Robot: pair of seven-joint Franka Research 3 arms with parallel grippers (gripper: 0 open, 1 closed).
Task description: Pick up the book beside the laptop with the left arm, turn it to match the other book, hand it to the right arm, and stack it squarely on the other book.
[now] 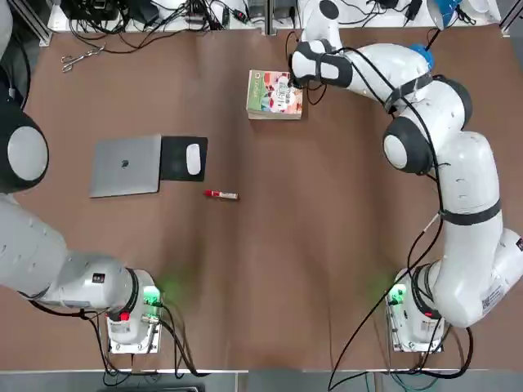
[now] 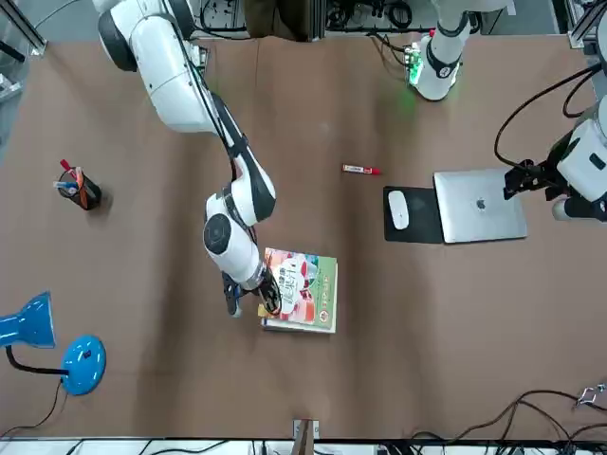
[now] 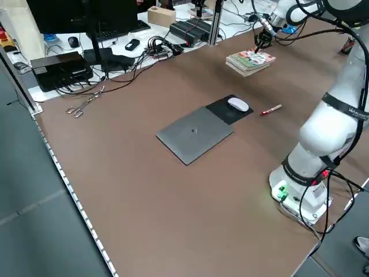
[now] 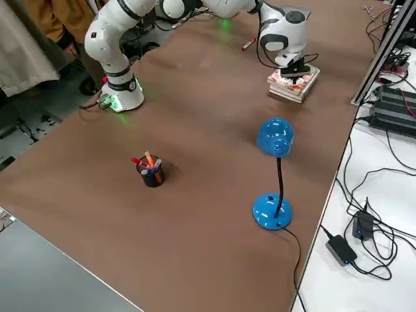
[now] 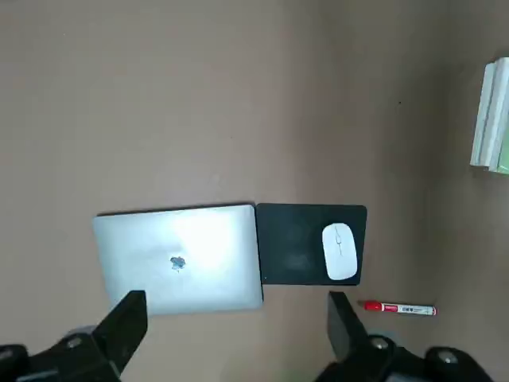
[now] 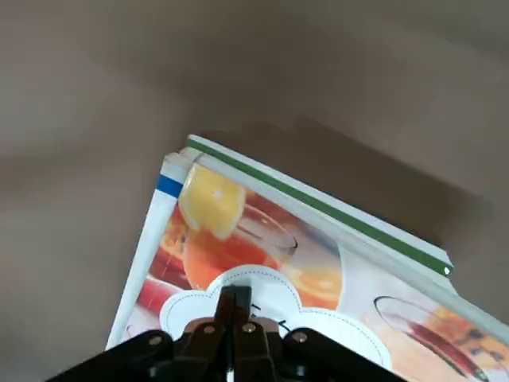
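Note:
The cream floral book with its green band lies flat on top of the white other book, far across the table from the laptop. Only the lower book's edge shows beneath it. My right gripper is shut, its fingertips together over the floral cover near one end of the stack. My left gripper hangs open and empty high above the silver laptop, seen also at the table's side in the front view.
A black mouse pad with a white mouse lies against the laptop, and a red marker lies near it. Scissors sit at the far left. A blue desk lamp and a pen cup stand on the right arm's side.

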